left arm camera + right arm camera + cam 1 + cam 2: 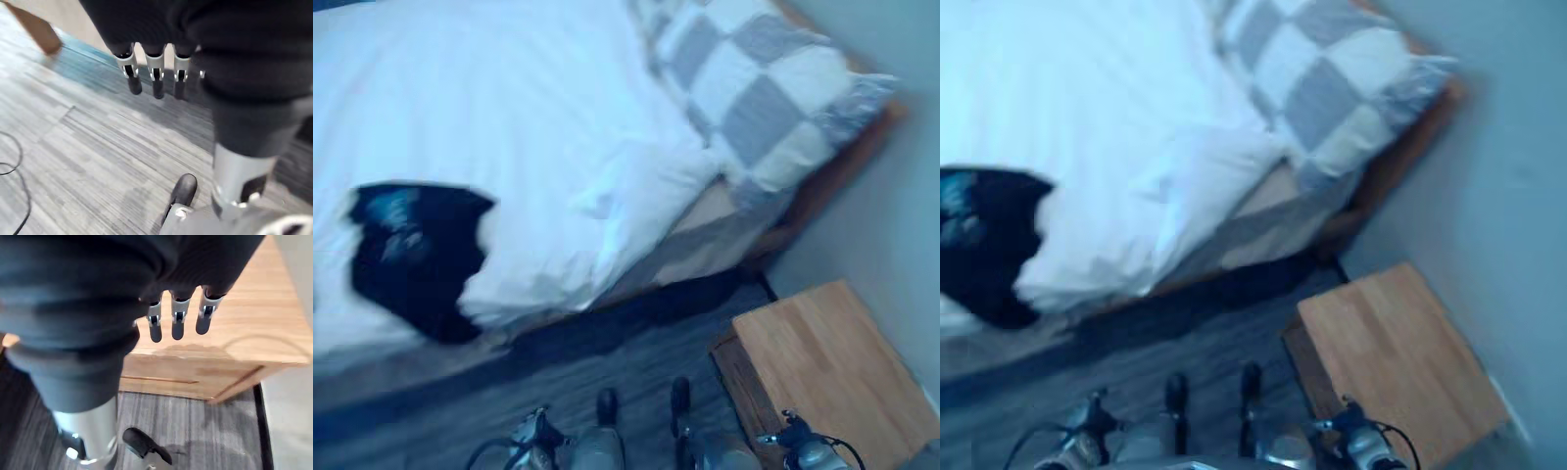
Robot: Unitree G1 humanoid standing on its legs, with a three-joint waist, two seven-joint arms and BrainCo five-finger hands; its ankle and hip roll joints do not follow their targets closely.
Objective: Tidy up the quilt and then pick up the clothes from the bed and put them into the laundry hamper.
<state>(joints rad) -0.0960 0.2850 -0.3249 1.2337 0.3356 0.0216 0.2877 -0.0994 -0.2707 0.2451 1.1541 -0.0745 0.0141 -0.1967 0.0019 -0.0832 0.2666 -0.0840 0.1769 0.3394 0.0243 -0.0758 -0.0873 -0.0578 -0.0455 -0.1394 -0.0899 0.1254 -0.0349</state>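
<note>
Wrist views show left hand (155,73) and right hand (177,316) hanging straight-fingered, empty

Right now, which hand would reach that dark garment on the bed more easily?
Probably the left hand: the black garment lies on the white quilt toward the robot's left. The right hand hangs over the wooden nightstand.

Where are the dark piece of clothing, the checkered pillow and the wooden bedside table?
dark clothing (411,255), left eye view, middle of the crumpled fabric.
checkered pillow (759,83), left eye view, a grey square near its middle.
wooden bedside table (1391,357), right eye view, bare middle of its top.
</note>
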